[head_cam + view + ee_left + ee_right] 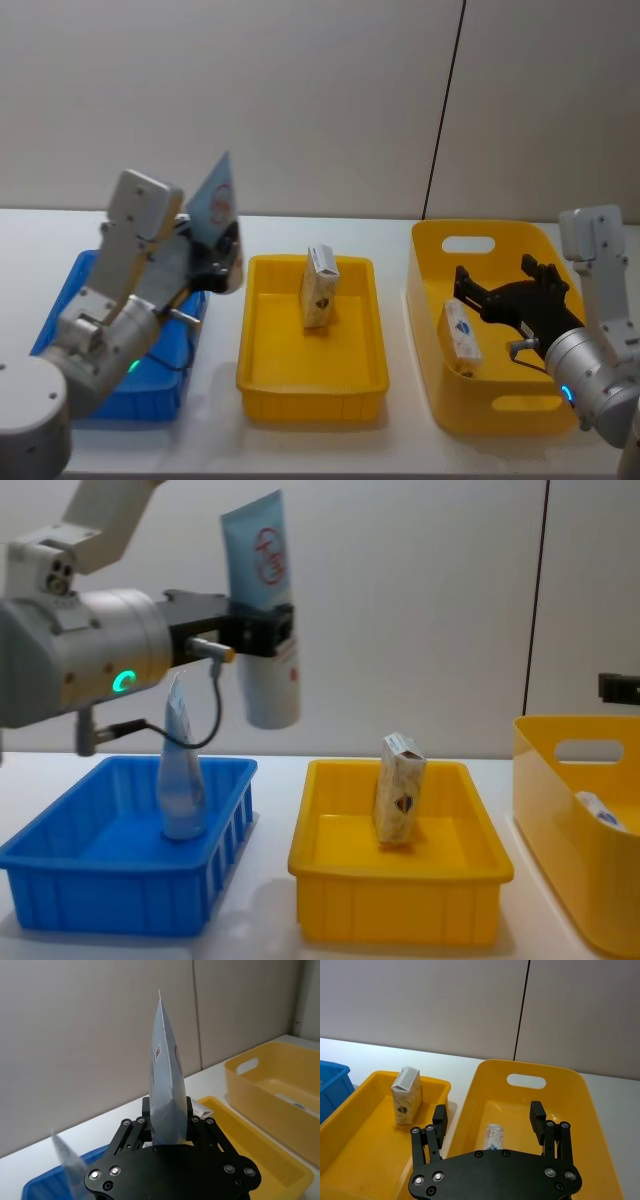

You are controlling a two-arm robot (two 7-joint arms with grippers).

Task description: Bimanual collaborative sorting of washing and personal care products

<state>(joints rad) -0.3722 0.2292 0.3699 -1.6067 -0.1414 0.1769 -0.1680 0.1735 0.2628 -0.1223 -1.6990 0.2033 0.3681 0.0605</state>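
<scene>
Separately, tube (180, 770) in blue bin (100, 880), pack (398, 788) in yellow tray (400, 900); left jaws around second tube (262, 600), right jaws apart.

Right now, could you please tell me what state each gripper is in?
Left gripper: closed on the pale blue-white squeeze tube with a red circle mark.
Right gripper: jaws open, holding nothing, over the deep yellow plastic bin.
</scene>
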